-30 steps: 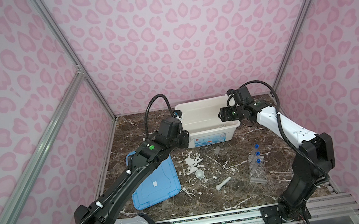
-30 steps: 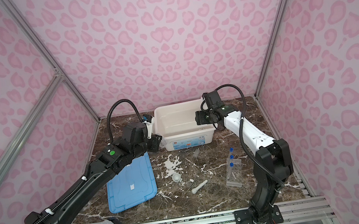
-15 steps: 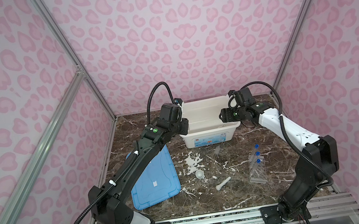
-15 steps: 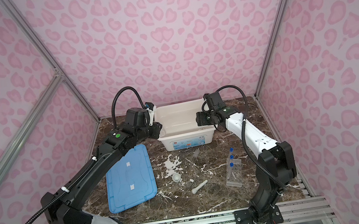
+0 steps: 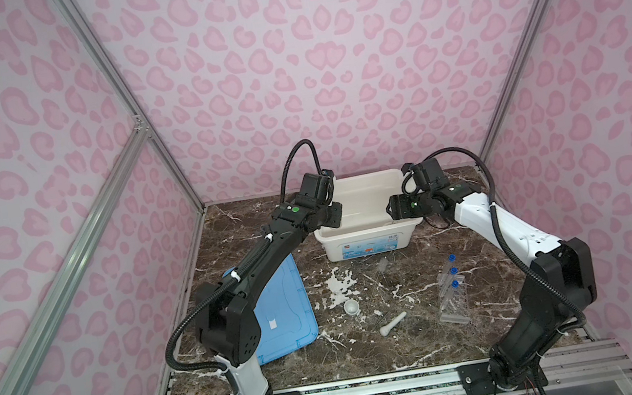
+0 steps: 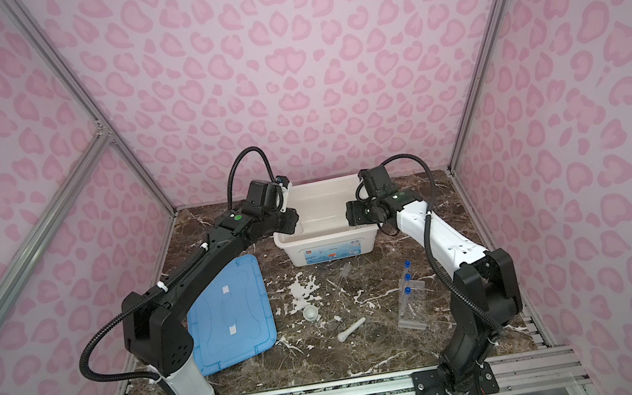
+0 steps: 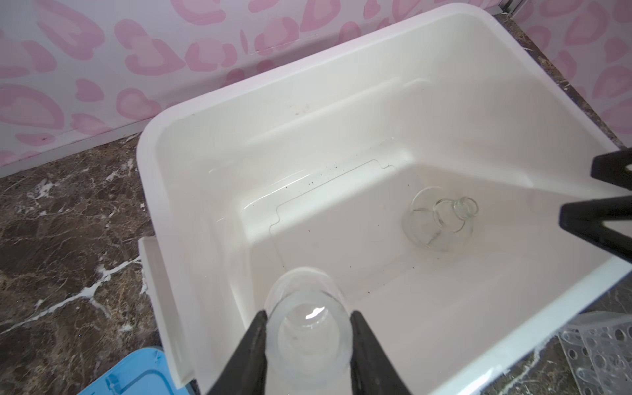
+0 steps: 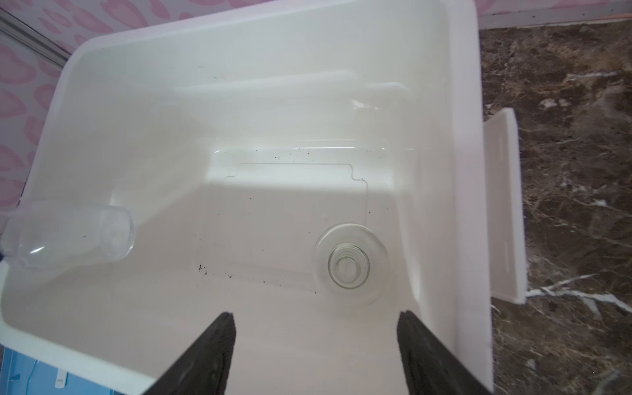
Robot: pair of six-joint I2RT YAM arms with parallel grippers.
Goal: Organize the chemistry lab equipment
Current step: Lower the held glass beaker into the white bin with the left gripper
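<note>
My left gripper [image 7: 307,313] is shut on a clear glass beaker [image 7: 309,335], holding it tilted over the left end of the white bin [image 5: 362,183]. In both top views this gripper [image 5: 333,215] [image 6: 292,218] hangs at the bin's left rim. A clear glass flask [image 8: 350,265] stands on the bin floor near the right wall. My right gripper [image 8: 316,314] is open and empty just above it, at the bin's right rim [image 5: 391,209]. A white mortar bowl [image 5: 351,307], a white pestle [image 5: 393,323] and a clear tube rack [image 5: 454,301] with blue-capped test tubes [image 5: 453,271] lie on the table in front.
The blue lid [image 5: 284,312] lies flat on the marble table left of the mortar bowl, partly under my left arm. The bin stands against the pink back wall. White veins in the marble surround the small items. A metal rail runs along the table's front edge.
My left arm has swung back and toward the bin, bringing the beaker from beside its front left corner to over its left end. The right arm has hardly moved.
</note>
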